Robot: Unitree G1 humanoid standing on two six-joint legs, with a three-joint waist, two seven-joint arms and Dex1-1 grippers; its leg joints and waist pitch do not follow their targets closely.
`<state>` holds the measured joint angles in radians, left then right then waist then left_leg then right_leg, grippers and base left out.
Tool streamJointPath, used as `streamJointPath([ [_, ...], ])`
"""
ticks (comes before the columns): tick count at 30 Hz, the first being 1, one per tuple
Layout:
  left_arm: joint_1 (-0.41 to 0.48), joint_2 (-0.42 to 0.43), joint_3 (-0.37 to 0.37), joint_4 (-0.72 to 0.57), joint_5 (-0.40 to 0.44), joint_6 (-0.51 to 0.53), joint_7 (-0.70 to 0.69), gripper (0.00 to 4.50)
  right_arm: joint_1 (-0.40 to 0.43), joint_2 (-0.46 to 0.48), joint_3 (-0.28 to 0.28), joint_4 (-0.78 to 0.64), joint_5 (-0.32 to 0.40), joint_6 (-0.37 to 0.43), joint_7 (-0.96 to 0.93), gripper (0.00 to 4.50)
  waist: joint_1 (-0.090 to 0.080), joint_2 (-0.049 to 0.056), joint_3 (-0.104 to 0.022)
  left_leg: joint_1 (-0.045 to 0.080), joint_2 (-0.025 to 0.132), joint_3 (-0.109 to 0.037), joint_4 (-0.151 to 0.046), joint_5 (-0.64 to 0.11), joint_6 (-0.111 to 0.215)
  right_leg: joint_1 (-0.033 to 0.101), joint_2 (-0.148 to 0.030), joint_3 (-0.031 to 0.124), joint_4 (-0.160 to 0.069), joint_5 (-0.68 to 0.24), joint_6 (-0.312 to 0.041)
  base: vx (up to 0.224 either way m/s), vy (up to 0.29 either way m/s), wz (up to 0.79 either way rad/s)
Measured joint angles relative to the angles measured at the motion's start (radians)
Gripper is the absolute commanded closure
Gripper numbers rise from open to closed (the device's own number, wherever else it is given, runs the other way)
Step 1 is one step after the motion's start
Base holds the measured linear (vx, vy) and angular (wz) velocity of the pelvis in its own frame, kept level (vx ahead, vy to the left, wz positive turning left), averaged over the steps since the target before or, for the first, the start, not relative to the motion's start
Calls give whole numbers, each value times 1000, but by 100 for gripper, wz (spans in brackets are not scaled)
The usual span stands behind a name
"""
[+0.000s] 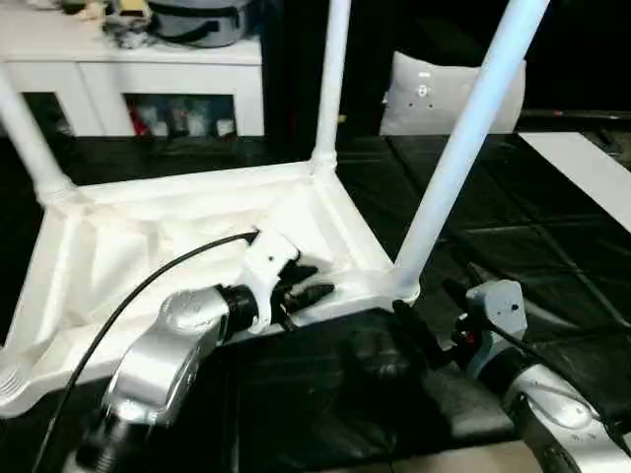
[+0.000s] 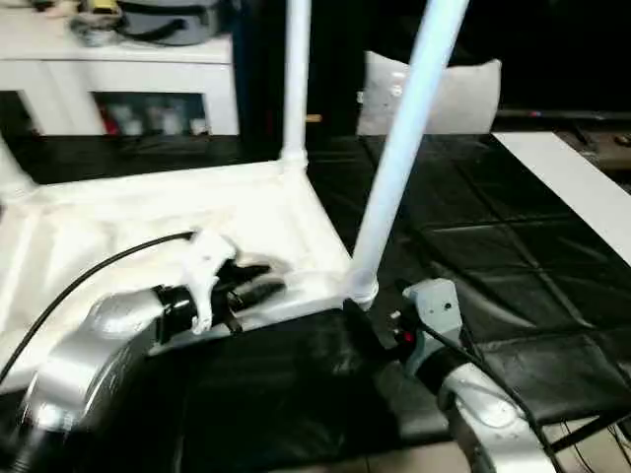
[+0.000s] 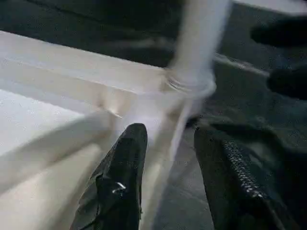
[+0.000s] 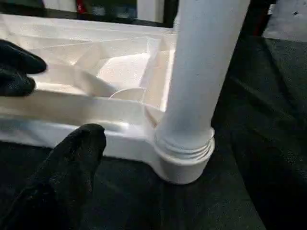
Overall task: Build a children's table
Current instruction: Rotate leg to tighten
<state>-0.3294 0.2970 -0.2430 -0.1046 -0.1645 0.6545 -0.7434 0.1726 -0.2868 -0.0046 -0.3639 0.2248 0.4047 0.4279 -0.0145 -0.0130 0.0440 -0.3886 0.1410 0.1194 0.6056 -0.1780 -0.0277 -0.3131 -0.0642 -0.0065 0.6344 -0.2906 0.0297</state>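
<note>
The white tabletop (image 1: 148, 246) lies upside down on the black mat, ribbed underside up. Four white legs stand in its corner sockets: far left (image 1: 25, 138), far right (image 1: 332, 79), near right (image 1: 463, 148), near left. The near-left leg is mostly out of view. My left gripper (image 1: 314, 283) is open and straddles the near rim (image 3: 165, 143), one finger inside it and one outside. My right gripper (image 1: 424, 315) is open beside the base of the near right leg (image 4: 192, 96), one finger (image 4: 76, 163) low in front of the rim.
A white cabinet (image 1: 128, 69) with a dark bag on top stands at the back left. A grey-white cushion panel (image 1: 454, 94) leans at the back. A white board (image 1: 582, 168) lies at the right on the black mat (image 1: 513, 236).
</note>
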Motion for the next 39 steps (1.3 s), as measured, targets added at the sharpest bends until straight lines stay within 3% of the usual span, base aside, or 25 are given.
streamJointPath([
  [6, -168, -28, -89, 168, 29, 10, -40, 184, 0, -72, -13, 14, 18, 60, 53, 0, -6, 5, 2, 0, -2, 15, -2, 1, 0, -4, -14, -2, -6, 8, -5, -18, 11, -2],
  [10, -220, -53, -115, 258, 48, 16, -54, 184, 21, -105, -20, 24, 16, 44, 81, 0, -6, 5, 2, -5, 0, 23, -2, 7, 9, -6, -18, -3, -6, 21, -9, 0, 0, 0],
  [13, -263, -67, -162, 348, 83, 5, -55, 184, 25, -118, -33, 31, 16, 28, 82, 0, -4, 8, 0, -14, 0, 26, -2, 8, 11, -16, -21, -4, -6, 24, -6, 0, 0, 0],
  [17, -271, -84, -179, 407, 93, 5, -50, 184, 32, -120, -35, 31, 17, 28, 83, 0, -3, 9, -1, -20, 4, 29, -4, 12, 17, -21, -20, -7, -10, 24, -4, 0, 0, 0],
  [26, -314, -100, -167, 485, 112, -9, -39, 265, 32, -124, -34, 57, 17, 2, 95, 0, 16, 9, 0, -17, 5, 34, -4, 12, 18, -18, -21, -6, -12, 25, -5, 0, 0, 0],
  [35, -323, -118, -171, 555, 121, -67, -42, 351, 31, -124, -31, 108, 19, -54, 143, 0, 18, 10, 0, -16, 5, 39, -5, 12, 18, -19, -25, -6, -12, 25, -6, 0, 0, 0],
  [39, -340, -119, -187, 586, 133, -98, -45, 370, 31, -124, -29, 136, 20, -85, 155, 0, 18, 10, 0, -16, 5, 39, -5, 12, 18, -19, -25, -6, -12, 25, -6, 0, 0, 0],
])
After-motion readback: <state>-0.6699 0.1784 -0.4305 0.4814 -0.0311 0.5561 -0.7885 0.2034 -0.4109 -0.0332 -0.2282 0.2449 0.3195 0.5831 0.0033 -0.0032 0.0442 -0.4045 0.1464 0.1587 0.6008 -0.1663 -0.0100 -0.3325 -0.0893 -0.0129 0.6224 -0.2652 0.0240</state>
